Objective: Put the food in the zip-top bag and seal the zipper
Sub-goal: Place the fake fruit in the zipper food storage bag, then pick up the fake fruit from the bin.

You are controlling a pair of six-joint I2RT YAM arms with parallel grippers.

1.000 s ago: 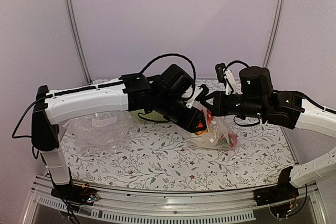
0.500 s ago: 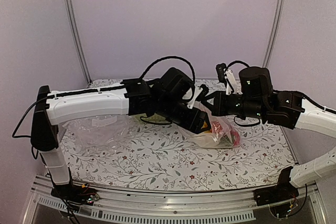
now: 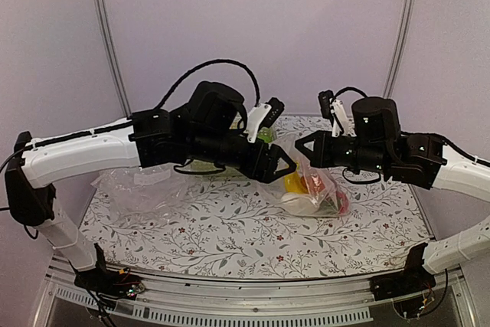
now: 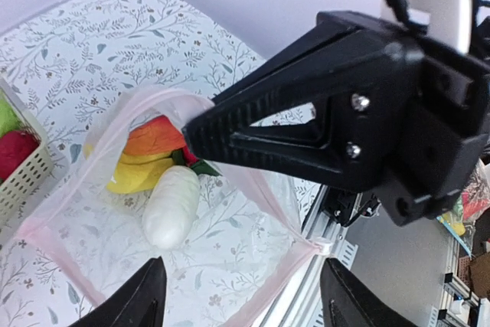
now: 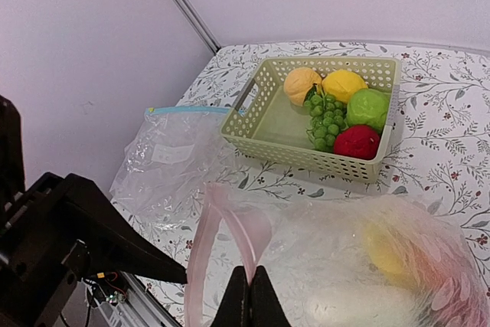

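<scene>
From above, the left gripper [image 3: 280,166] is seen just beside the zip-top bag [image 3: 314,189], its fingers spread apart and empty. The right gripper [image 3: 301,147] is closed at the bag's upper edge. The bag rests on the flowered table [image 3: 214,227], and yellow, white and red food can be made out inside it. A second clear bag [image 3: 138,185] lies well to the left.

In the left wrist view, the bag's mouth is held open. The pink zipper [image 4: 291,223] is pinched between the right gripper's closed fingers. A white oblong piece [image 4: 172,206], a banana [image 4: 136,176] and an orange piece [image 4: 153,137] are seen inside.

In the right wrist view, a basket [image 5: 291,155] is shown beyond the bag. It holds grapes [image 5: 328,124], a lemon [image 5: 344,84], a peach [image 5: 301,82], a green fruit [image 5: 369,107] and an apple [image 5: 356,142].
</scene>
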